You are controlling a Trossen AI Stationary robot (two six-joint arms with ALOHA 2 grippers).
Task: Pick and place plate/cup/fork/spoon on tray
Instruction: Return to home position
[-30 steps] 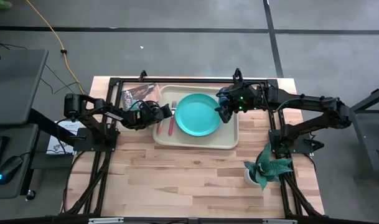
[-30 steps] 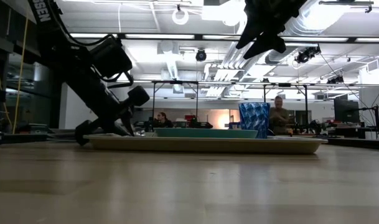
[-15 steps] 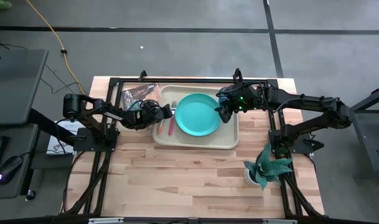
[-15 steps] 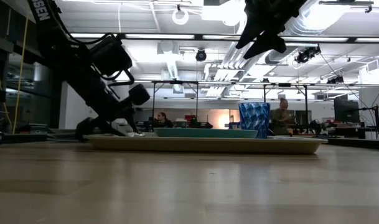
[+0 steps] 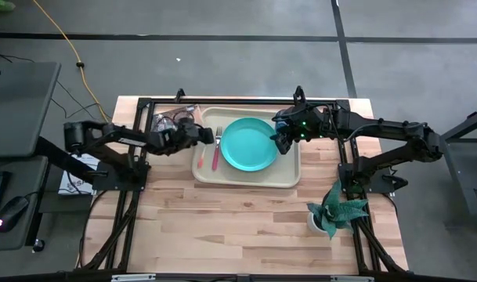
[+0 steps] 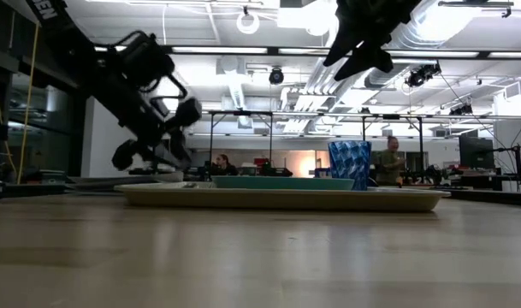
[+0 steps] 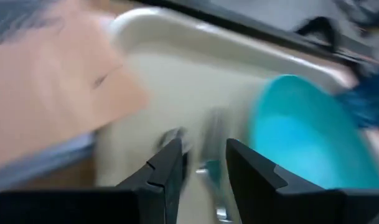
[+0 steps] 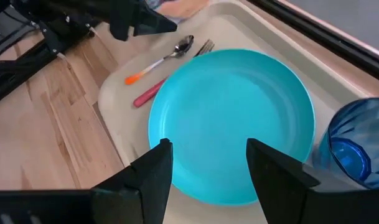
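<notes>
The beige tray lies at the table's far middle. On it rest the turquoise plate, the red-handled fork, the orange-handled spoon left of the fork, and the dark-blue cup at the plate's right. The cup stands upright in the low view. My left gripper hovers open and empty above the tray's far left corner, over the spoon and fork. My right gripper hangs open and empty, high above the plate's right part beside the cup.
A brown booklet lies left of the tray under my left arm. A white pot with a teal plant stands at the right, nearer the front. Bare wood lies in front of the tray. People stand in the room beyond.
My left gripper has risen from the tray's left side and gone slightly toward the far edge. The spoon and fork stay lying on the tray. My right arm has kept still.
</notes>
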